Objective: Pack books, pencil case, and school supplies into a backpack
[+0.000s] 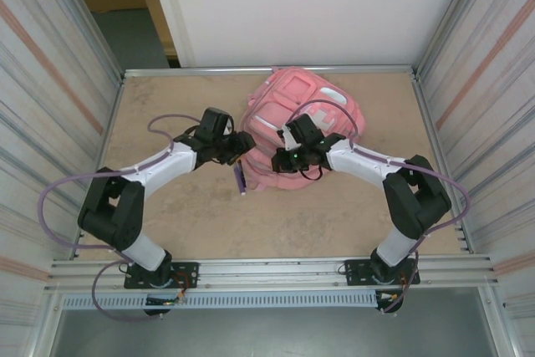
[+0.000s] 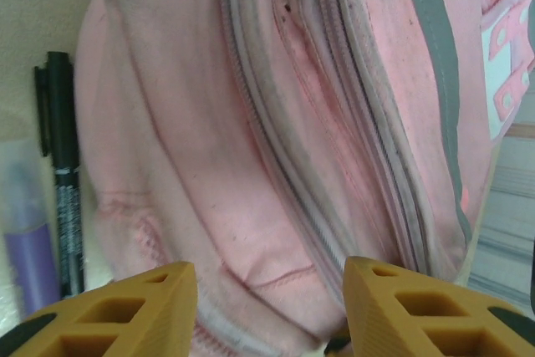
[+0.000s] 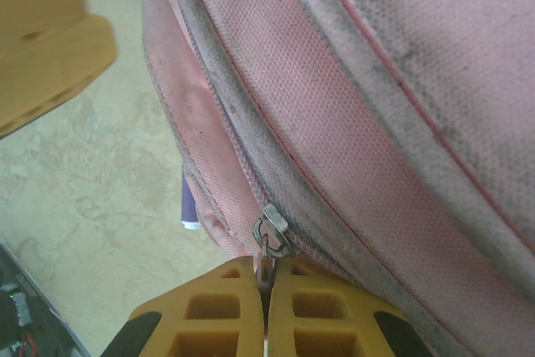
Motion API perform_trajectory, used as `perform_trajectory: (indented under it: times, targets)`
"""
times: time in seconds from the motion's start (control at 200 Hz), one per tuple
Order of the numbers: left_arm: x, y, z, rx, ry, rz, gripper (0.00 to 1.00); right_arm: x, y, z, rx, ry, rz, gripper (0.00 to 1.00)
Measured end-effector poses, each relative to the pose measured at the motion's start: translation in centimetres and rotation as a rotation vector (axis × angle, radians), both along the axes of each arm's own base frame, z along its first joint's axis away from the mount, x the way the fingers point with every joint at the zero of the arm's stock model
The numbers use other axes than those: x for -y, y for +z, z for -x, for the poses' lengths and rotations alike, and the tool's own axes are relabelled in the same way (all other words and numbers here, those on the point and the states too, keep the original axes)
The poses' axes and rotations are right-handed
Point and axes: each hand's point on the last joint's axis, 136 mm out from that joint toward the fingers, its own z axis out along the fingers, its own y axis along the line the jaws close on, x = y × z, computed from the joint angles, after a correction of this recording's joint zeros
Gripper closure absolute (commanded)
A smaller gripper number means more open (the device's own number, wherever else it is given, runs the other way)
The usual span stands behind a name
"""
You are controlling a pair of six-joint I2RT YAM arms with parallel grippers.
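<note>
**Pens out, zip pinched: packing not finished**

At the left edge of the left wrist view, the purple pen (image 2: 29, 248) and black pen (image 2: 65, 181) lie side by side on the table (image 1: 167, 98), just beside the backpack (image 2: 276, 123). Neither is packed yet.

Your left gripper (image 2: 266, 290) sits at the bottom of that view. It is about half open, holds nothing, and faces the backpack's zipped side.

In the top view the backpack lies flat at upper centre, with both grippers at its near-left edge.

In the lower centre of the right wrist view, your right gripper (image 3: 266, 290) is closed tight on the metal zip pull (image 3: 269, 236). The zip seams visible look closed, so the pocket probably needs opening before the pens go in. You cannot tell whether the books and pencil case are already inside.
</note>
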Motion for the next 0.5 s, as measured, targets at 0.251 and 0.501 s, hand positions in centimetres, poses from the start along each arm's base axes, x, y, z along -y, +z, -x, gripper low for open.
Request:
perform_trajectory:
  times: [0.251, 0.501]
  targets:
    - [1.9, 0.8, -2.1, 0.036, 0.010, 0.009, 0.59, -0.9, 0.2, 0.6, 0.001, 0.014, -0.011, 1.00]
    - [2.2, -1.1, -2.1, 0.023, 0.048, -0.059, 0.91, -0.7, 0.1, 0.6, -0.012, -0.001, -0.011, 1.00]
